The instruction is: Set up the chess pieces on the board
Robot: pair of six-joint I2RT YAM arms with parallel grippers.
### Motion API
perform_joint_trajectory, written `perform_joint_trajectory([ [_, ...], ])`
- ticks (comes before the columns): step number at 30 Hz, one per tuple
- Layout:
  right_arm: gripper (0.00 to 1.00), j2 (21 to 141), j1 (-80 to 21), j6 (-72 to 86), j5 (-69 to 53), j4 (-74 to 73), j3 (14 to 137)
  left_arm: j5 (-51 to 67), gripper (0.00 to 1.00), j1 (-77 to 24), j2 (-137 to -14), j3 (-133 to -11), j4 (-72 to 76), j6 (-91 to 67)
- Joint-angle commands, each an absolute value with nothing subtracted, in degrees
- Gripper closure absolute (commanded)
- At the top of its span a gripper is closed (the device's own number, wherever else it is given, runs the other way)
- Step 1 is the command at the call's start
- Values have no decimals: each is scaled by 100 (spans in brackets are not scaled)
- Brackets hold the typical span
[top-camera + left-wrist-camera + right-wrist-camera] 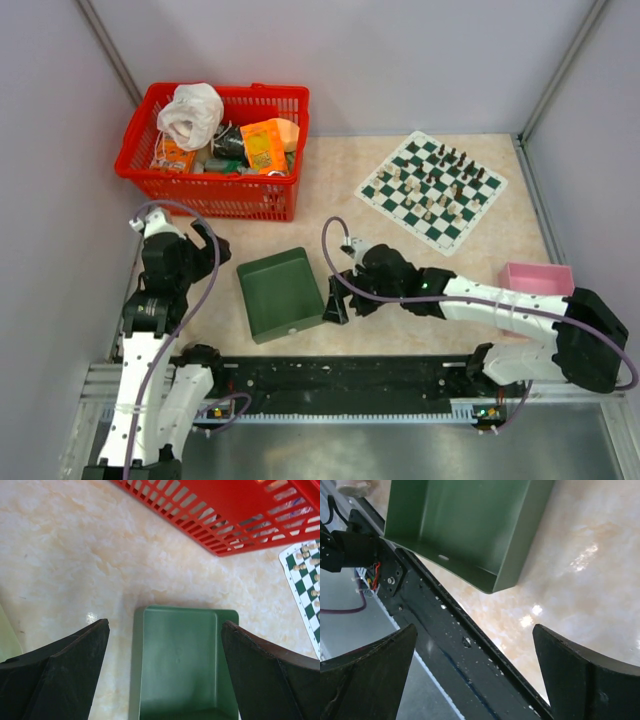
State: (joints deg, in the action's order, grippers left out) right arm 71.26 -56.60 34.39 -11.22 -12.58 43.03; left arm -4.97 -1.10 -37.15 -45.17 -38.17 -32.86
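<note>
While right fingers (580, 675) gape, chess pieces (432, 180) stand seemingly scattered on the board (402, 215)

Pale marbled surface (320, 190), four things lying on it.
A red basket (210, 190) sits far left, a dark green tray (275, 290) near front centre, the checked board (448, 240) far right at an angle, and a pink box (537, 280) by the right edge.

- I see the board (441, 236) lying flat at the far right: dark green and white checks, white border, turned cornerwise to me.
- The pieces (430, 184) stand upright on it, dark ones along its far-right edge, cream ones scattered across the middle and near-left squares.
</note>
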Motion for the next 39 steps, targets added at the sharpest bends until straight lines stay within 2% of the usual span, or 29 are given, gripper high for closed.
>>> perform_joint_trajectory([
  [1,1,7540,-5906,3815,-1098,-668,4587,-80,2,-88,-3700,-4430,-4042,-3076],
  [4,1,8084,-5959,3867,-1318,-808,4964,191,4,-88,-3753,-4421,-4280,-3094],
  [7,3,8620,-5985,3894,-1047,-870,5246,193,4,-88,-3665,-4395,-4289,-3172],
  [12,24,9368,-5977,3989,-125,-861,5896,140,3,-88,-3673,-4254,-4078,-3287],
  [14,29,9544,-5977,4139,226,-713,5994,150,3,-97,-3752,-4271,-4087,-3287],
  [16,45,9702,-5985,4245,299,-476,6029,150,3,-88,-3823,-4280,-4087,-3235],
  [17,48,9755,-5985,4341,325,-379,6055,115,3,-97,-3867,-4289,-4104,-3208],
  [19,67,9861,-5985,4464,299,-98,6056,79,3,-88,-3893,-4333,-4122,-3155],
  [20,69,9914,-5968,4595,325,-44,6056,53,3,-88,-3920,-4368,-4122,-3138],
  [22,90,10036,-5968,4789,378,367,6064,53,3,-88,-3937,-4412,-4140,-3111],
  [24,93,10221,-5968,4930,369,562,6195,53,3,-88,-3920,-4447,-4148,-3120],
  [25,99,10309,-5976,4983,404,632,6292,53,3,-88,-3929,-4447,-4166,-3120],
  [31,100,10775,-5915,5484,676,1063,6679,62,3,-97,-3867,-4535,-4175,-3164],
  [39,99,10890,-5897,5335,835,1221,6987,62,3,-88,-3885,-4570,-4184,-3164],
])
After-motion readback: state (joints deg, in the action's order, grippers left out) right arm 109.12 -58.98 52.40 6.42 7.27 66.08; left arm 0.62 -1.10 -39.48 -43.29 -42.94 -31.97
